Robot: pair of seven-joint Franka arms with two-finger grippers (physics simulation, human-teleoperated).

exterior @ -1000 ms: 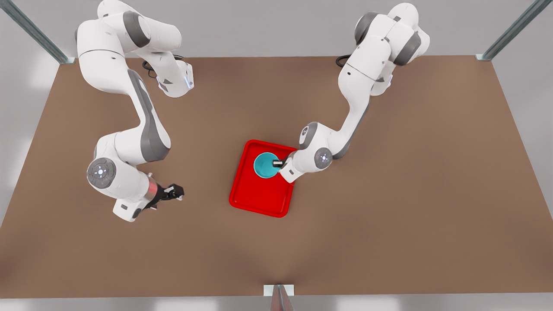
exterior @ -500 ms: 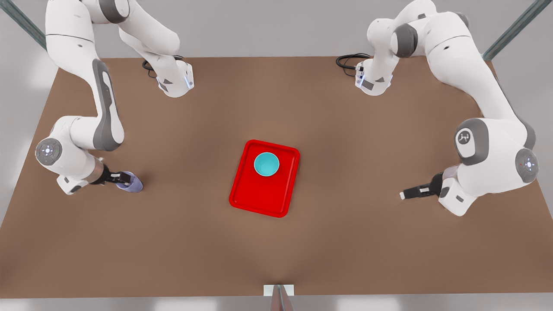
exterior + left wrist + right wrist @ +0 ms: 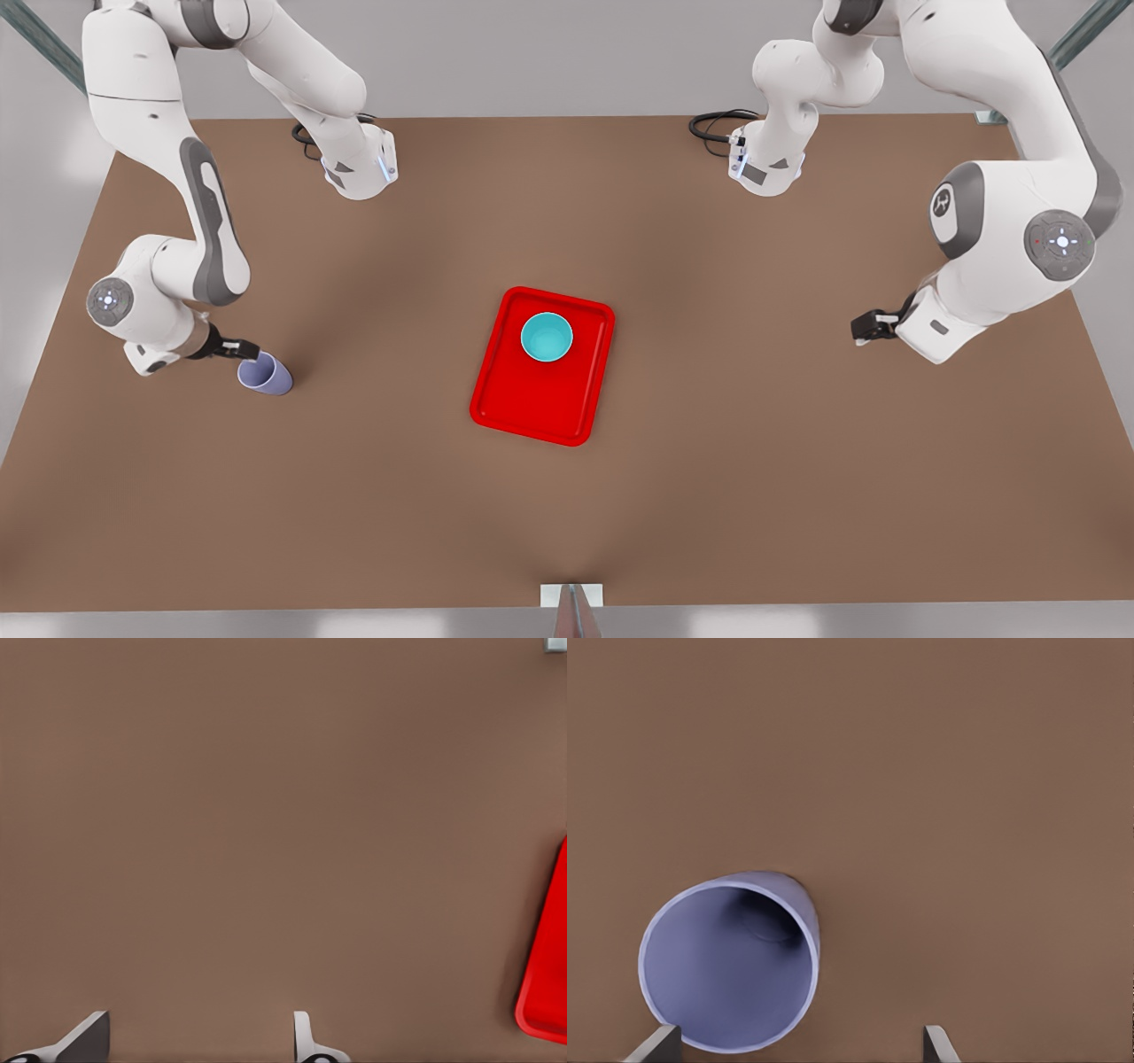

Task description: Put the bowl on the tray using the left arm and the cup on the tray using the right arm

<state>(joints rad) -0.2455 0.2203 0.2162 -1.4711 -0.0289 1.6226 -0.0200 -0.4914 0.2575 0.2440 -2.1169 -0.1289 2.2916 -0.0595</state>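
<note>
The teal bowl (image 3: 547, 338) sits on the far half of the red tray (image 3: 532, 408) at the table's middle. The lavender cup (image 3: 266, 377) stands on the table toward the front view's left, well away from the tray. My right gripper (image 3: 245, 349) hovers open just beside and above the cup; the cup (image 3: 731, 961) lies ahead of my right gripper (image 3: 799, 1043), offset toward one finger. My left gripper (image 3: 864, 328) hangs open and empty over bare table at the front view's right. In its wrist view my left gripper (image 3: 197, 1041) faces the table, with the tray's edge (image 3: 549, 974) at the side.
Both arm bases (image 3: 359, 168) (image 3: 766, 168) stand at the table's far edge with black cables (image 3: 713, 124) beside both. Metal frame posts (image 3: 1076, 40) rise at the far corners, and a bracket (image 3: 571, 595) sits at the near edge.
My left gripper let go of the bowl on the tray and swung far to the front view's right. My right gripper moved to the cup, then drew back slightly from it.
</note>
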